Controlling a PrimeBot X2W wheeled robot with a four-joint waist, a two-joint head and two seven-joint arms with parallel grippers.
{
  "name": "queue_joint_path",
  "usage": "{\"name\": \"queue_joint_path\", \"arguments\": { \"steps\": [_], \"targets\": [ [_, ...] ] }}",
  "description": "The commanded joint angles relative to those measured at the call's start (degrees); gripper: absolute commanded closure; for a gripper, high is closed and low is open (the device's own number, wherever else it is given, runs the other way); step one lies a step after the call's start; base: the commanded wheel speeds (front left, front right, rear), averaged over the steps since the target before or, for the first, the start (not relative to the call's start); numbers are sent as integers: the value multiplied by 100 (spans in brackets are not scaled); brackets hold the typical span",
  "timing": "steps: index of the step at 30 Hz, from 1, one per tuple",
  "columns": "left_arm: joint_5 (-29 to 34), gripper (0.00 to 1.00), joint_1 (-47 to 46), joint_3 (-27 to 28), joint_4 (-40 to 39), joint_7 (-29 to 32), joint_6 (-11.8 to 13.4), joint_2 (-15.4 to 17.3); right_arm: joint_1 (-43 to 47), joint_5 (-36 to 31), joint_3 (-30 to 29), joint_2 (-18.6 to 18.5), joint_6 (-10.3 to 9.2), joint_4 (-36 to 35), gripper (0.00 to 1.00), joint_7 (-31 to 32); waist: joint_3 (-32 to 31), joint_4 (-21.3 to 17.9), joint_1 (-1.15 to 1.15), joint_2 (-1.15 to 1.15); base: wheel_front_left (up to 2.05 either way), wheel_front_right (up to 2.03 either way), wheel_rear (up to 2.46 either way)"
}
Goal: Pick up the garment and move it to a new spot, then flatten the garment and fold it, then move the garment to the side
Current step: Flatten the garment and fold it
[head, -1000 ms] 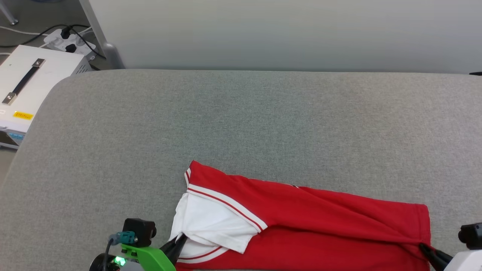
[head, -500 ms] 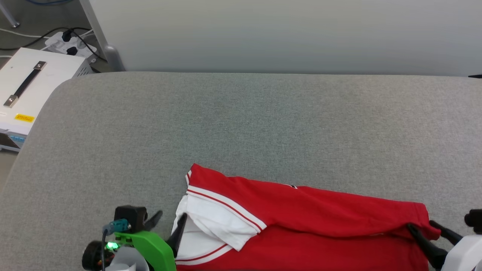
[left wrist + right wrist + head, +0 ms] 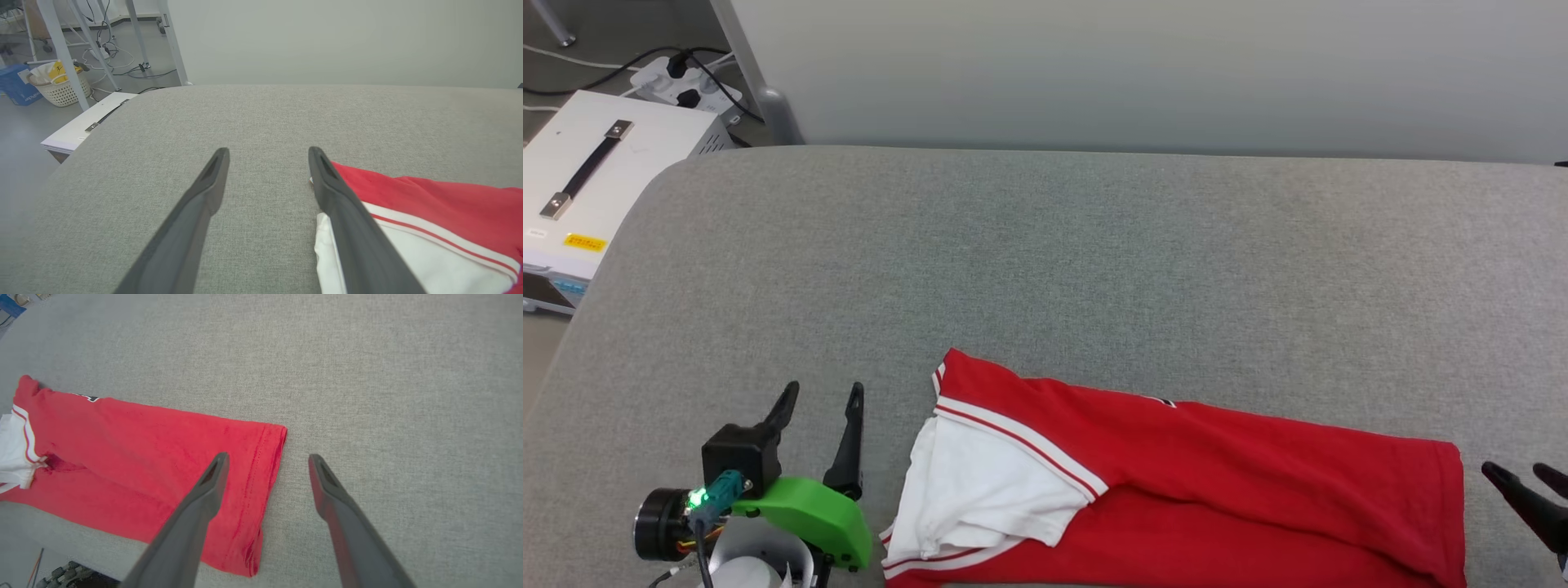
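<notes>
The garment (image 3: 1217, 482) is a red T-shirt with a white sleeve and striped trim, folded lengthwise into a long band along the near edge of the grey table (image 3: 1045, 269). My left gripper (image 3: 821, 396) stands open just left of the white sleeve end, clear of the cloth. In the left wrist view the garment (image 3: 429, 212) lies beside the right finger of the left gripper (image 3: 267, 153). My right gripper (image 3: 1515, 474) is open off the hem end. In the right wrist view the right gripper (image 3: 267, 459) straddles the hem of the garment (image 3: 163, 457), empty.
A white box (image 3: 588, 180) with a black handle stands off the table's left edge, with a power strip (image 3: 682, 82) and cables behind it. A pale wall (image 3: 1143, 73) runs along the table's far side. A white basket (image 3: 61, 85) sits on the floor at left.
Both grippers have opened and let go of the garment, the left at the sleeve end and the right at the hem. Both drew away from the cloth, which settled flat.
</notes>
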Motion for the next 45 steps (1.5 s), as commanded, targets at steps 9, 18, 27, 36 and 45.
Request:
{"name": "queue_joint_path", "arguments": {
  "steps": [9, 18, 27, 36, 45],
  "targets": [
    [1357, 0, 579, 1289, -45, -33, -110, -734, -213, 456, 239, 240, -4, 601, 0, 736, 247, 176, 0, 0, 0, 0, 0],
    [2248, 0, 887, 2278, -325, -33, -584, -1554, -459, 545, 683, 553, -4, 1154, 0, 704, 399, 365, 0, 0, 0, 0, 0],
    [2934, 0, 1182, 3060, -345, -33, -1228, -2395, -656, 716, 1297, 828, -4, 1462, 0, 548, 390, 423, 0, 0, 0, 0, 0],
    [3398, 0, 1257, 3615, -152, -34, -1718, -2792, -824, 735, 1645, 767, -4, 1739, 100, 139, 327, 383, 0, 0, 0, 0, 0],
    [3668, 0, 1309, 3929, -182, -34, -2098, -2966, -991, 892, 1510, 266, -4, 1954, 100, -286, 226, 301, 0, 0, 0, 0, 0]
  ]
}}
